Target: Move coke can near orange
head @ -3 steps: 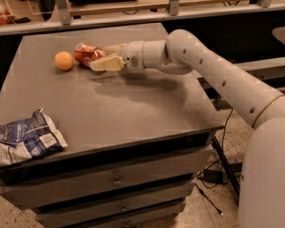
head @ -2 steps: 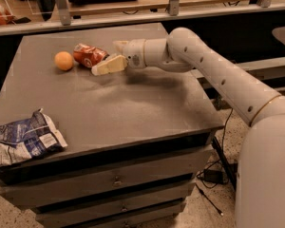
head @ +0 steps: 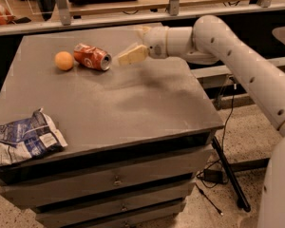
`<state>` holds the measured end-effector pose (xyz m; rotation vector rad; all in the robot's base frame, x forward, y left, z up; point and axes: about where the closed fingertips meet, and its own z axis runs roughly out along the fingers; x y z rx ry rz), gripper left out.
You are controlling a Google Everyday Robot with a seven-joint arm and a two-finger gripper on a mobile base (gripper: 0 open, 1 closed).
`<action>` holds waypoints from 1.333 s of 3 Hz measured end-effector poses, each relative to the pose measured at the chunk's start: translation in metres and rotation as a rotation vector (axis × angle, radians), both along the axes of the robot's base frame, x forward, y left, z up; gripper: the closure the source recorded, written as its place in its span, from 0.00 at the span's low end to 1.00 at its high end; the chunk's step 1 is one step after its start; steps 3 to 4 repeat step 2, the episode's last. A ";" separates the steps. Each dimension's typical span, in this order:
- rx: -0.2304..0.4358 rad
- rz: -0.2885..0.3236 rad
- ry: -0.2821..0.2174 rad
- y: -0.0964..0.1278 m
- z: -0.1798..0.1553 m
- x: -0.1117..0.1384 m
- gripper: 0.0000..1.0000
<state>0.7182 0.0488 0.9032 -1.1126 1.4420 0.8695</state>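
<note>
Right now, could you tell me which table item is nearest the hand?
The coke can, lying between the orange and the hand; the chip bag is farthest.

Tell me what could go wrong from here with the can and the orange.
The coke can lies on its side beside the orange, so it may roll away. The tool hangs open just right of the can; any sweep left could knock it. The chip bag overhangs the table edge, front left, and might slip off.
</note>
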 end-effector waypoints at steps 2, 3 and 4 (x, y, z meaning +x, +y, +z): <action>-0.083 -0.145 -0.080 -0.041 0.028 0.007 0.00; -0.083 -0.145 -0.080 -0.041 0.028 0.007 0.00; -0.083 -0.145 -0.080 -0.041 0.028 0.007 0.00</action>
